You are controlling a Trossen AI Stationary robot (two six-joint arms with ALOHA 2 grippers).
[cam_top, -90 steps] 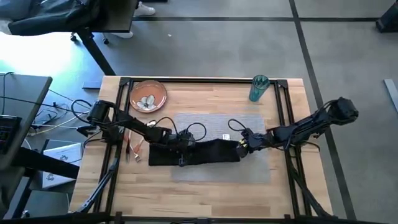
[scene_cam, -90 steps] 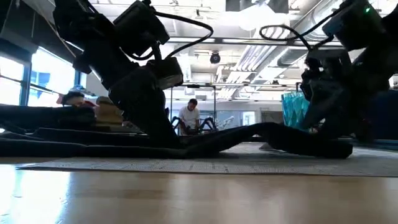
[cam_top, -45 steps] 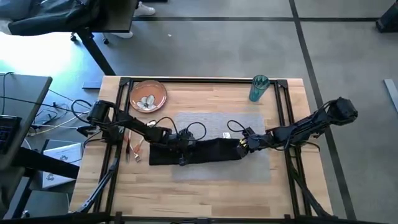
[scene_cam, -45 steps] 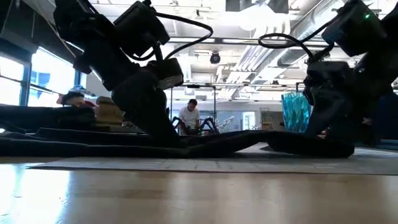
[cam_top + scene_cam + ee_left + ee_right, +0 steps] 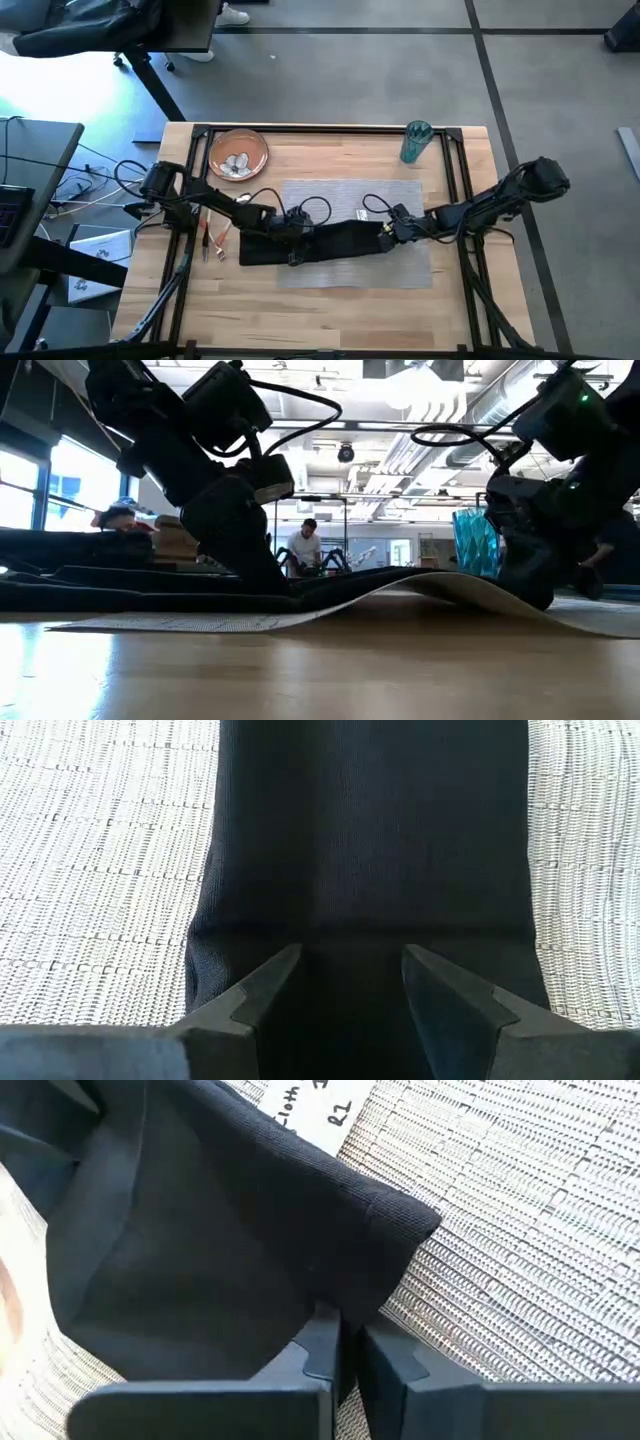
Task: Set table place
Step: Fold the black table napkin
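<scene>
Black cloth napkin [image 5: 318, 243] lies mid-frame on grey woven placemat [image 5: 350, 195], right claw [image 5: 386, 232] pinching its end, left claw [image 5: 292, 244] spread over the other end; pull level so the lifting mat stays flat.

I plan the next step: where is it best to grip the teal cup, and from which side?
Grip the teal cup around its middle wall, coming level from the table's centre. It stands upright and alone near the far rail, with bare table before it.
</scene>
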